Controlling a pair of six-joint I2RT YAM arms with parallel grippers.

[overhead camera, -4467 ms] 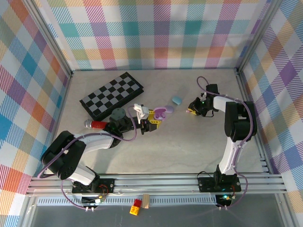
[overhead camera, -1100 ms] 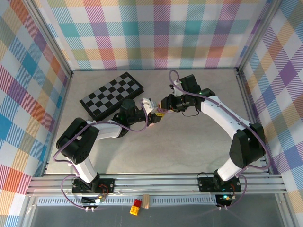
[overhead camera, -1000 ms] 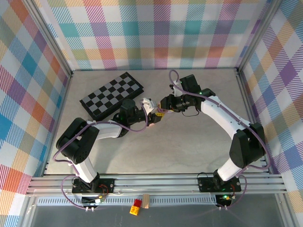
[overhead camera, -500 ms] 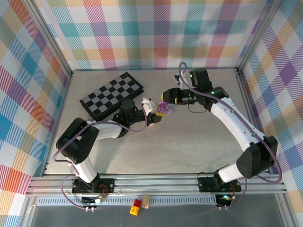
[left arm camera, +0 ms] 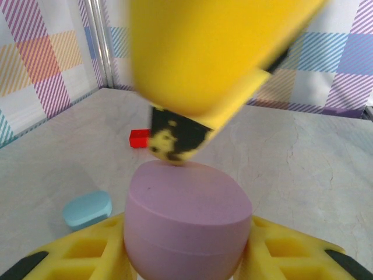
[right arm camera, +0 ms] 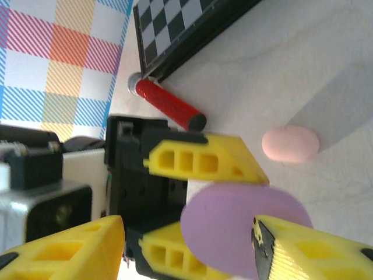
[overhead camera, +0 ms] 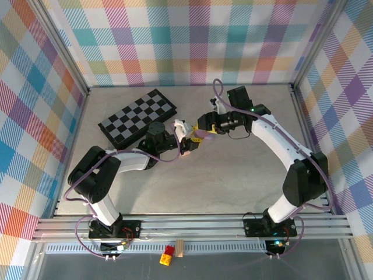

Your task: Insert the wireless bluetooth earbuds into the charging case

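Note:
A closed purple charging case point(left arm camera: 186, 224) sits upright between the yellow fingers point(left arm camera: 70, 262) of my left gripper point(left arm camera: 186, 248), which is shut on it. In the top view the case point(overhead camera: 200, 137) is held well above the table at its middle. My right gripper point(overhead camera: 205, 128) hovers over it, open. One of its fingertips point(left arm camera: 172, 149) rests on the lid. From the right wrist, the lid point(right arm camera: 245, 224) lies between my right gripper's point(right arm camera: 186, 239) spread fingers. The earbuds are out of view.
A blue case point(left arm camera: 87, 209) and a small red block point(left arm camera: 140, 138) lie on the table beyond the held case. A pink case point(right arm camera: 290, 144) and a red marker point(right arm camera: 169, 106) lie beside the folded checkerboard point(overhead camera: 137, 116).
My right gripper pulled up and away from the purple case, then came back over it with its jaws wider. The left gripper has kept hold of the case while shifting a little.

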